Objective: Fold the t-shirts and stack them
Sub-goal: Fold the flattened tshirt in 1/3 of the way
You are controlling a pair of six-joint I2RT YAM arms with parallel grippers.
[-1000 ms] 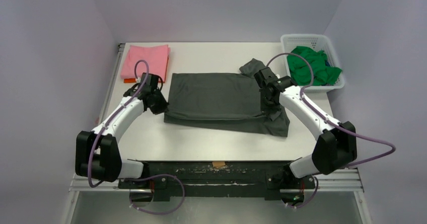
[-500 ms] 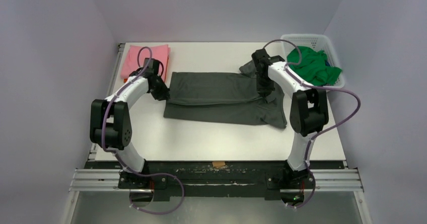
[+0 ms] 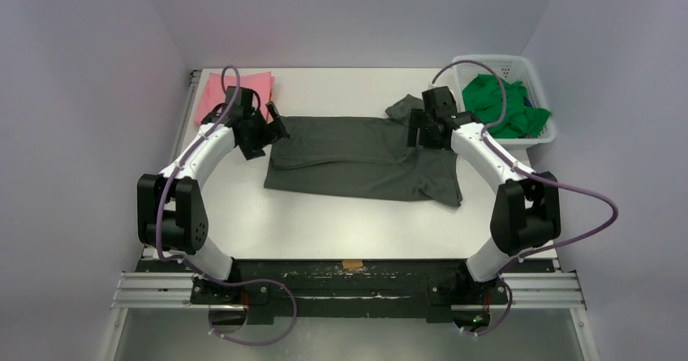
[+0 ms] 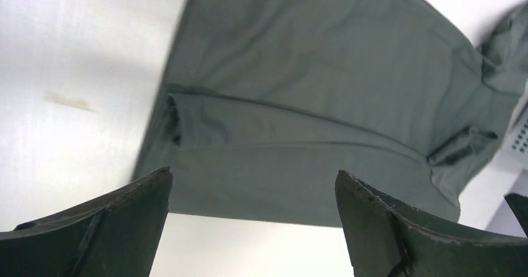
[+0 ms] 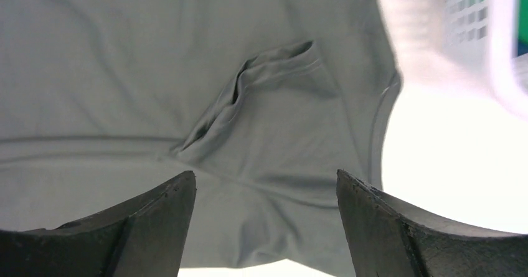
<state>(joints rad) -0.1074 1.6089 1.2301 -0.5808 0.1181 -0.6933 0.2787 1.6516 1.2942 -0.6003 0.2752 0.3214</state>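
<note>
Top external view: the charcoal t-shirt [image 3: 357, 154] lies flat beneath the left gripper [image 4: 252, 174] and right gripper [image 5: 264, 174], both spread wide, untouching; pink t-shirt [image 3: 219, 93] far-left, basket [image 3: 485, 59] far-right

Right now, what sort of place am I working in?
Probably a lab test cell, not a home: plain walls box in a white table, a metal rail runs along its near edge, and a dark t-shirt lies spread near a basket of green cloth.

Overhead and close wrist views apparently share t-shirt [image 3: 357, 154].
</note>
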